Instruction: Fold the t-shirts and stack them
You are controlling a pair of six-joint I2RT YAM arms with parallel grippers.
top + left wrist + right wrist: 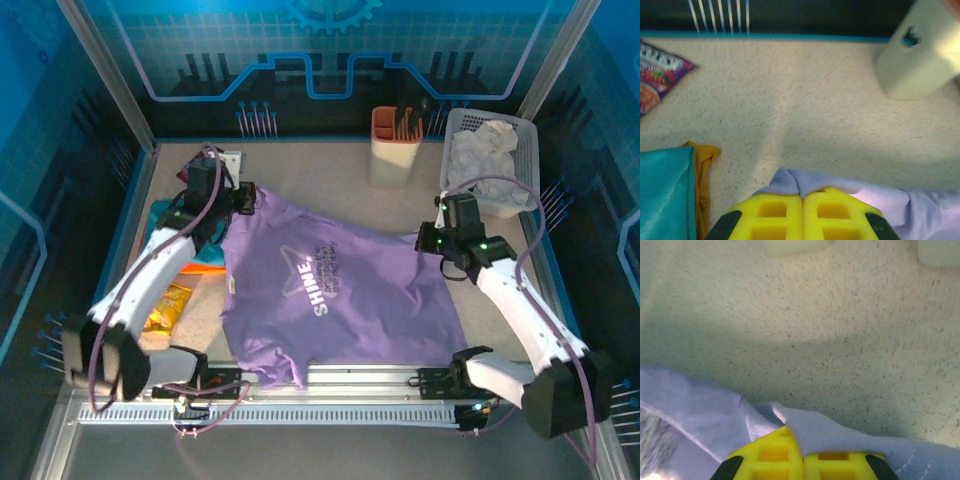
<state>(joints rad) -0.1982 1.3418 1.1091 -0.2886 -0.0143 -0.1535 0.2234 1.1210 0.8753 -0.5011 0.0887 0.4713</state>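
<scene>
A lavender-purple t-shirt (pixel 320 290) with white chest lettering is held up by its far corners over the middle of the table. My left gripper (pixel 245 200) is shut on its far left corner; in the left wrist view the yellow jaws (pixel 802 197) pinch a fold of the purple cloth (pixel 890 200). My right gripper (pixel 428 240) is shut on the far right corner, and in the right wrist view the cloth (pixel 700 410) bunches over the closed jaws (pixel 803 452). A teal t-shirt (pixel 665 195) and an orange one (pixel 702 185) lie left of the purple shirt, partly under the left arm (pixel 165 215).
A beige tool holder (pixel 395 145) and a white basket (pixel 492 125) with grey cloth stand at the back right. A pink-purple snack packet (pixel 657 75) lies near the back left wall. A metal rail (pixel 330 395) runs along the front edge.
</scene>
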